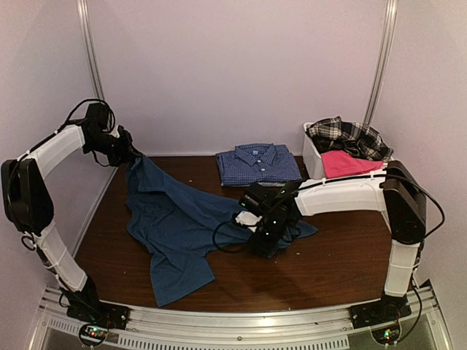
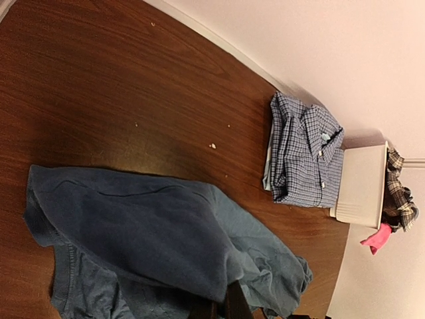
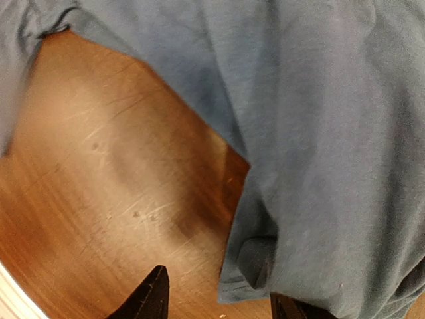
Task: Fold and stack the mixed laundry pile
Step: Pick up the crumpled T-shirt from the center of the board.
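Observation:
The dark blue T-shirt (image 1: 179, 230) lies spread and rumpled on the table. My left gripper (image 1: 131, 154) is shut on one corner of it and holds that corner up at the far left. In the left wrist view its fingers (image 2: 229, 306) pinch the cloth (image 2: 153, 232). My right gripper (image 1: 263, 227) is low over the shirt's right end. It is open (image 3: 222, 302), with the shirt's hem (image 3: 265, 266) between its jaws. The plaid shirt (image 1: 349, 136) and the pink piece (image 1: 346, 162) sit in the white bin (image 1: 314, 157). The edge of a pale blue piece shows under the folded checked shirt.
A folded blue checked shirt (image 1: 259, 164) lies at the back middle, beside the bin; it also shows in the left wrist view (image 2: 302, 149). Walls close the left, back and right sides. Bare brown table (image 1: 343, 255) shows at the front right.

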{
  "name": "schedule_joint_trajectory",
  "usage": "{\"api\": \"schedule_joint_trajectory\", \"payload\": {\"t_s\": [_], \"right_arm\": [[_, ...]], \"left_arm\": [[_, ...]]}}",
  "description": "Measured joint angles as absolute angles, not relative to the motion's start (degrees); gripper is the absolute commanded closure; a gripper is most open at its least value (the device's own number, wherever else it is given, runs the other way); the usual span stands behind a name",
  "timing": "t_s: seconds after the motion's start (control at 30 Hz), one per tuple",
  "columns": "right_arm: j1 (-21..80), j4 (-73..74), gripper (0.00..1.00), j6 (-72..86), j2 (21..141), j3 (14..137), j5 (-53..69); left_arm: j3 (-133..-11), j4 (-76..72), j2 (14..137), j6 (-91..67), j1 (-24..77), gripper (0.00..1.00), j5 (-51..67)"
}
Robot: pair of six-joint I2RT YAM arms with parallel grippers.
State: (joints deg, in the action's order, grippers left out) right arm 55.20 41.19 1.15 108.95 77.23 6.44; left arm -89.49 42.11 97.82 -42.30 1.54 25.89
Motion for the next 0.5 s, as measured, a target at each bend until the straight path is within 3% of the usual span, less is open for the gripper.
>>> {"api": "schedule_joint_trajectory", "payload": {"t_s": [0.17, 0.33, 0.43, 0.5], "right_arm": [[55.13, 42.19, 0.30, 5.39, 111.07, 80.36, -2.72], [53.32, 43.07, 0.31, 8.05, 111.15, 81.10, -10.26], [51.22, 43.29, 0.53, 8.60, 111.79, 81.08, -12.25], [50.13, 43.44, 0.77, 8.19, 112.33, 81.08, -12.60]], "left_arm": [[-89.49, 42.13, 97.82, -41.98, 1.54, 1.00, 25.93], [-89.47, 42.17, 97.80, -41.78, 1.54, 1.00, 25.87], [-89.45, 42.17, 97.69, -41.65, 1.54, 1.00, 25.78], [-89.36, 42.17, 97.54, -41.58, 1.54, 1.00, 25.80]]}}
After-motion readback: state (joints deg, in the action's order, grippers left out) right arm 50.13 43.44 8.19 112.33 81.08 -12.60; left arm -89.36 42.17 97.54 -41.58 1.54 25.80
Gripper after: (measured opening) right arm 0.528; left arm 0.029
